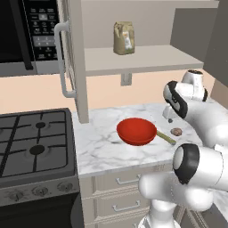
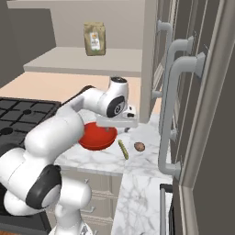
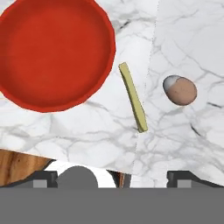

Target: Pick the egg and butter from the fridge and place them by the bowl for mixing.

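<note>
**Clerk:** Item one, the landmark?

**Me:** Bowl, red, shallow, upright on the marble tabletop. Nothing inside it.

**Clerk:** Item two?

**Me:** Butter, a slim olive-yellow stick, lying flat on the tabletop just beside the bowl's rim. From my hand camera one end comes very close to the rim; whether it touches I cannot tell.

**Clerk:** Item three?

**Me:** Egg, tan-brown, lying on the tabletop on the far side of the butter from the bowl, near the stick but apart from it.

**Clerk:** Your fingers?

**Me:** Spread wide, nothing between them. They hang above the tabletop, over the butter and egg side of the bowl, touching neither.

**Clerk:** Other stock, placed from the bowl?

**Me:** Stove on the side opposite the egg, butting the tabletop. Microwave above the stove. A tan bag upright on the shelf above and behind the bowl. Cabinet doors beyond the egg, taupe, with curved handles.
</note>
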Motion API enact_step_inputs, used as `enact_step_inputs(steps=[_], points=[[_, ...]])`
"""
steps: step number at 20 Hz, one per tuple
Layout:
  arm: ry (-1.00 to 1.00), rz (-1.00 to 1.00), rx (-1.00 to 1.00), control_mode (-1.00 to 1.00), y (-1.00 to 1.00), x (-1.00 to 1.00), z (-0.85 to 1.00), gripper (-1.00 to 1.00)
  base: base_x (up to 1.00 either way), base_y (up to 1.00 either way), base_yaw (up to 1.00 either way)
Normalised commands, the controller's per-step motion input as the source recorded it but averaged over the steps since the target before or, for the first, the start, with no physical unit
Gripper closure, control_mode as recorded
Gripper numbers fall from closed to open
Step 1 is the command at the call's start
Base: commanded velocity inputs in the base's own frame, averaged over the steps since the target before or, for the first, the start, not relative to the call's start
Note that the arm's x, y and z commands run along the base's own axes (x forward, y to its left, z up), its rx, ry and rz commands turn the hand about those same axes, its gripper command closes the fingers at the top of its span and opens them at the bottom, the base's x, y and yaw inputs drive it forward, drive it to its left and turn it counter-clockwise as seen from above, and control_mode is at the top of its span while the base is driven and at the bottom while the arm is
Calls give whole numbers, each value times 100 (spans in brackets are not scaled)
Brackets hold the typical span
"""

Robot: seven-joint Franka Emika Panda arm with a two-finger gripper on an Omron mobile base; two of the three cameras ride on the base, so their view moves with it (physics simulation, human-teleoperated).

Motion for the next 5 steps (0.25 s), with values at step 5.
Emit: enact_step_inputs(steps=[5], points=[[0, -16, -5, -100, 32, -53, 56, -100, 0, 0, 0]])
